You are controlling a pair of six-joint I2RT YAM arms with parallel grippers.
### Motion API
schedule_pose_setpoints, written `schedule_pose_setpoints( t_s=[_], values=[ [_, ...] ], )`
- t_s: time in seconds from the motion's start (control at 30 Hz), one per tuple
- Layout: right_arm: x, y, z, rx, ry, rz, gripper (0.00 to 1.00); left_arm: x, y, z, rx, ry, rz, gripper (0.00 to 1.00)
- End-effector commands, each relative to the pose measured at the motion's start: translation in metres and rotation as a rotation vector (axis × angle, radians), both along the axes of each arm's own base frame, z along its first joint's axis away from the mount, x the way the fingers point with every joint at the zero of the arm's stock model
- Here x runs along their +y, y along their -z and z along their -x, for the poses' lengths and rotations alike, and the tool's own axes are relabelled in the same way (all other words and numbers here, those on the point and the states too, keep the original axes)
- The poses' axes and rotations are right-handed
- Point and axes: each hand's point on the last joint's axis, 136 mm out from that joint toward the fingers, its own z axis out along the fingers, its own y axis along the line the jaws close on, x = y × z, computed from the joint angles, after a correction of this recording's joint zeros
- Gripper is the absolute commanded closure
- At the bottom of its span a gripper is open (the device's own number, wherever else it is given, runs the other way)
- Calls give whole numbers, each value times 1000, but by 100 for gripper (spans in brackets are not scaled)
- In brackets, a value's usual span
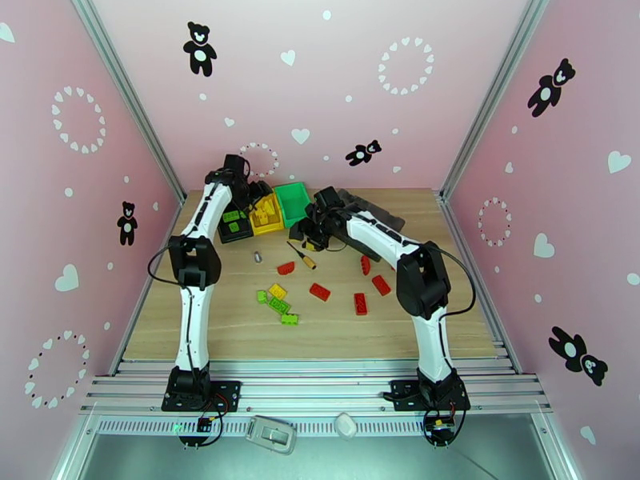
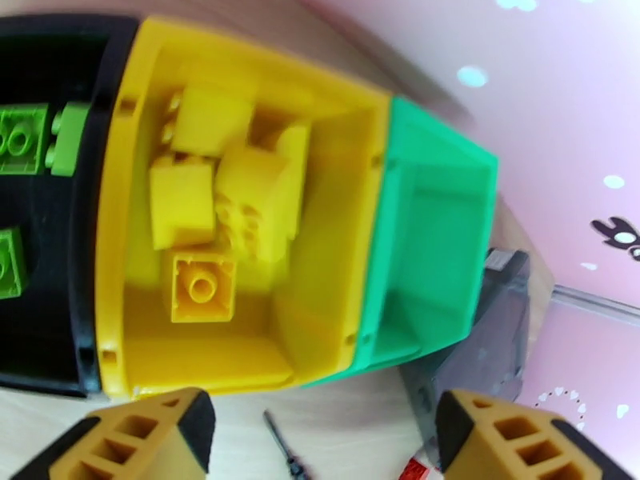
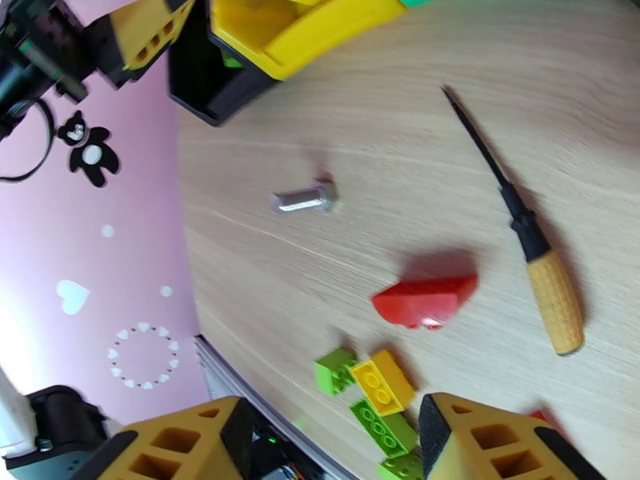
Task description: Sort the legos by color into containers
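Three joined containers stand at the back: black bin (image 1: pixel 234 228), yellow bin (image 1: pixel 266 215) and green bin (image 1: pixel 293 203). My left gripper (image 2: pixel 320 438) hovers open just above the yellow bin (image 2: pixel 320 258), with nothing between its fingers. Several yellow legos (image 2: pixel 204 290) lie in that bin, and lime green ones (image 2: pixel 20 138) in the black bin (image 2: pixel 48 210). My right gripper (image 3: pixel 336 442) is open and empty over the table's middle, above a red lego (image 3: pixel 424 300), a yellow lego (image 3: pixel 382 383) and green legos (image 3: pixel 334 371). More red legos (image 1: pixel 361 303) lie scattered to the right.
A small screwdriver (image 1: pixel 302 255) with a yellowish handle (image 3: pixel 552 298) and a silver metal cylinder (image 3: pixel 304 202) lie between the bins and the loose bricks. A flat dark grey tray (image 1: pixel 372 206) sits behind the right arm, beside the green bin (image 2: pixel 432 234).
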Motion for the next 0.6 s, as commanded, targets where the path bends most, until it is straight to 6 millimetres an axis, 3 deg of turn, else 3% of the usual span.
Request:
schedule_pose_setpoints(
  t_s=[0.0, 0.2, 0.43, 0.57],
  values=[
    [-12, -3, 11, -18, -27, 77, 37, 7, -41, 25, -62, 27, -63, 22],
    [-19, 9, 34, -7, -58, 141, 33, 15, -44, 86, -30, 59, -190, 21],
    [-22, 22, 67, -7, -116, 236, 28, 13, -21, 164, 57, 101, -296, 21],
    [-25, 30, 87, -8, -149, 289, 27, 5, 2, 205, 117, 140, -340, 25]
  ],
)
